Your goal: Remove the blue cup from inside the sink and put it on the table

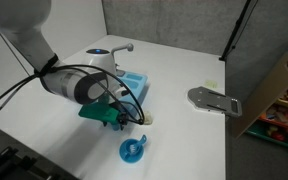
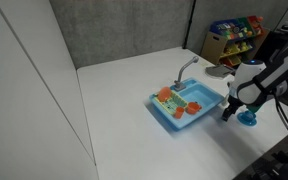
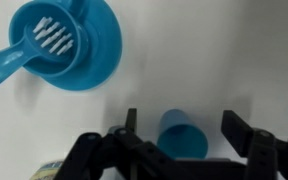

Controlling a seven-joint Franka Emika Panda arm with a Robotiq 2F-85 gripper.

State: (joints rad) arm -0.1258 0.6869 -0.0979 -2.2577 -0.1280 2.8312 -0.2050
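The gripper (image 3: pixel 181 122) was wide open at the bottom of the wrist view, one finger on each side of the blue cup (image 3: pixel 184 140) and neither touching it. The white table (image 1: pixel 184 65) lay beneath. The sink (image 2: pixel 189 105) sat mid-frame in an exterior view. A blue plate (image 3: pixel 74 45) lay upper left. The cup stood on the table, outside the sink.

The light-blue sink (image 2: pixel 202 98) sits on the white table (image 2: pixel 114 110), grey faucet (image 2: pixel 187 68) at its far side. The gripper (image 2: pixel 225 115) hangs just right of it, beside a blue dish (image 2: pixel 250 119).
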